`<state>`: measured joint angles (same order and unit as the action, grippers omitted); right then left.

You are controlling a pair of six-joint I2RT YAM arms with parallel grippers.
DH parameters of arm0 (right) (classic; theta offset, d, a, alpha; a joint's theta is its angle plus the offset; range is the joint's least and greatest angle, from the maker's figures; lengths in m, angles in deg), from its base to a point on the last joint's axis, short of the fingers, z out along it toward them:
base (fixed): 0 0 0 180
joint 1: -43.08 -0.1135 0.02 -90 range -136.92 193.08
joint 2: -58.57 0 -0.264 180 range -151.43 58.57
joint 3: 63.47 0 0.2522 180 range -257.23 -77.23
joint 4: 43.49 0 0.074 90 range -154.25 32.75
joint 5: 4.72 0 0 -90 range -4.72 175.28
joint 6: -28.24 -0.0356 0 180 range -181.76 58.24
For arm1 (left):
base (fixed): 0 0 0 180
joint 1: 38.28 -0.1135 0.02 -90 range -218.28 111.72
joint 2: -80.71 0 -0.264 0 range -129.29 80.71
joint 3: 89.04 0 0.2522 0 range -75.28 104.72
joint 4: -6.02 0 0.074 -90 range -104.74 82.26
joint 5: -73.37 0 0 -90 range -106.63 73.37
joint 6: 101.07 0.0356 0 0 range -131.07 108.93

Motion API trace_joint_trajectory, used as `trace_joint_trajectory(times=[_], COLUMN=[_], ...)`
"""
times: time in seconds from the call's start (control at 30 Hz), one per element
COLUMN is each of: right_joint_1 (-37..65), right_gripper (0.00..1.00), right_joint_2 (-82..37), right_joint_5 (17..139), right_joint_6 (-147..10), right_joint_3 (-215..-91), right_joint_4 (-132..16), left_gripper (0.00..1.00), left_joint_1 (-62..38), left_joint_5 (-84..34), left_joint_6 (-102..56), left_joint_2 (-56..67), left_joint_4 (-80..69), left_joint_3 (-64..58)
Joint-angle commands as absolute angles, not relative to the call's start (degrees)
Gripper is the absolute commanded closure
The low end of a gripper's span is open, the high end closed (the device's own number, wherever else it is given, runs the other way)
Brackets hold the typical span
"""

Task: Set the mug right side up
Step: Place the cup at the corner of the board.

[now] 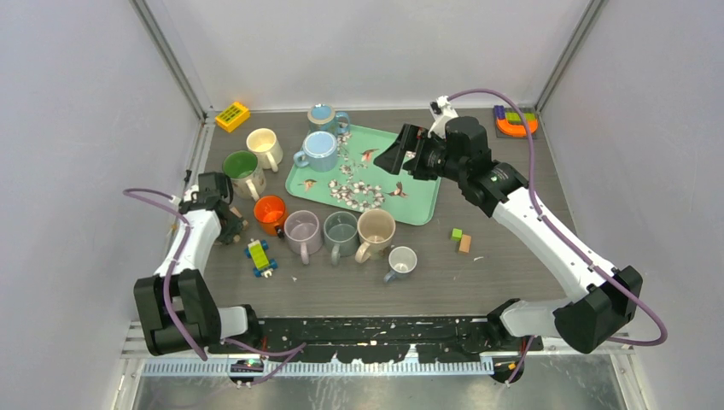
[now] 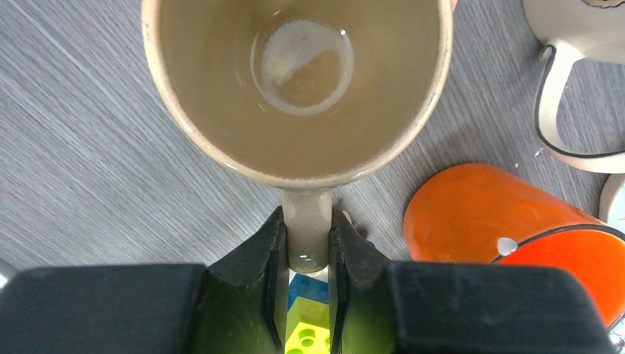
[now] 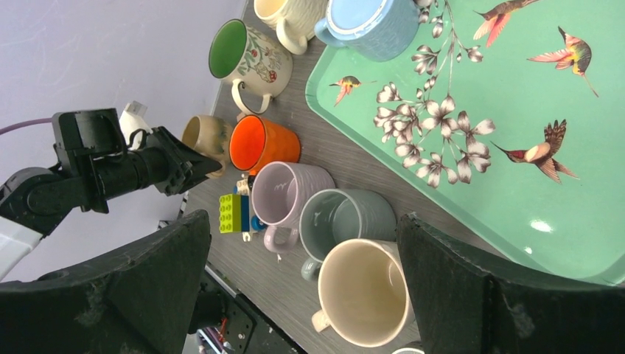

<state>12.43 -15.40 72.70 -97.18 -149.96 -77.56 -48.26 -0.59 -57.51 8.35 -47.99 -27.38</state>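
Observation:
A tan mug (image 2: 295, 74) fills the left wrist view with its open mouth toward the camera. My left gripper (image 2: 307, 254) is shut on its handle (image 2: 306, 221), one finger on each side. In the right wrist view the mug (image 3: 200, 135) sits at the left gripper's tips (image 3: 193, 164), mouth up like its neighbours, beside the orange mug (image 3: 264, 141). I cannot tell whether it rests on the table. In the top view the left gripper (image 1: 229, 224) hides most of it. My right gripper (image 1: 401, 154) hovers open and empty over the tray (image 1: 418, 205).
Several upright mugs stand around: orange (image 1: 270, 211), green (image 1: 242, 168), cream (image 1: 264, 145), lilac (image 1: 302, 231), grey (image 1: 341, 231), beige (image 1: 376, 229), small white (image 1: 401, 260). Two blue mugs (image 1: 320, 149) sit at the tray's far-left end. A brick toy (image 1: 259, 256) lies just right of the left gripper.

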Motion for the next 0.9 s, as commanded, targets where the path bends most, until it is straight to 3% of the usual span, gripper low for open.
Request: trace_joint_trajectory(times=[0.0,0.17,0.43,0.87], right_joint_1=[12.3,12.4,12.4,12.4], right_gripper=[0.00,0.00,0.00,0.00], right_joint_2=[-13.7,-14.3,-15.0,-16.8], right_joint_5=[71.4,71.1,71.0,71.1], right_joint_6=[-95.3,-95.3,-95.3,-94.2], right_joint_3=[-150.4,-150.4,-150.5,-151.7], right_joint_4=[-77.4,-77.3,-77.3,-78.8], left_gripper=[1.00,0.99,0.73,0.54], left_joint_1=[-48.8,-48.9,-48.9,-48.8], left_joint_5=[1.4,1.8,1.2,-3.4], left_joint_6=[-59.0,-59.2,-59.3,-57.6], left_joint_2=[7.9,7.6,8.1,12.3], left_joint_4=[-40.2,-40.1,-41.7,-43.5], left_joint_3=[-27.0,-28.1,-29.4,-29.9])
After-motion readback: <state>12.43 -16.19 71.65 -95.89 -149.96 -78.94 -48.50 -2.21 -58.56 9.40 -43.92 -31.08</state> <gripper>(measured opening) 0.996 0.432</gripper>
